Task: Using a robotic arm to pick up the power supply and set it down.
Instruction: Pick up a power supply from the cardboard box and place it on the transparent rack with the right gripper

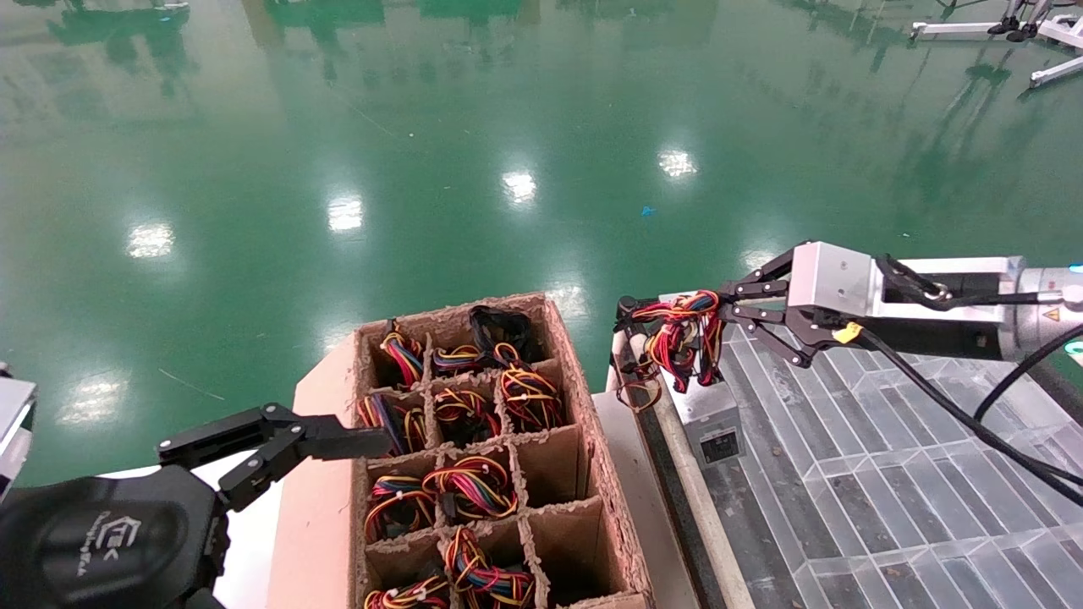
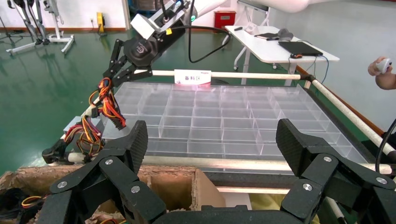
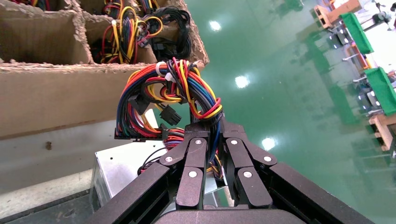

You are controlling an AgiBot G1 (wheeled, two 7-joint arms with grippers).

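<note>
The power supply (image 1: 709, 416) is a small grey metal box with a bundle of red, yellow and black wires (image 1: 681, 334). My right gripper (image 1: 719, 304) is shut on that bundle at the clear tray's far left corner. The right wrist view shows the gripper (image 3: 209, 128) pinching the wires (image 3: 168, 93), with the grey box (image 3: 119, 168) below them. I cannot tell whether the box rests on the tray edge. My left gripper (image 1: 338, 441) is open and empty beside the cardboard box. In its wrist view, that gripper (image 2: 212, 140) spreads wide and the wire bundle (image 2: 108, 105) hangs farther off.
A cardboard box (image 1: 584, 440) with dividers holds several more wire bundles. To its right lies a clear plastic tray (image 1: 888, 474) of compartments on a metal frame. A white table (image 2: 280, 51) and a person's hand (image 2: 383, 70) are beyond the tray. Green floor lies around.
</note>
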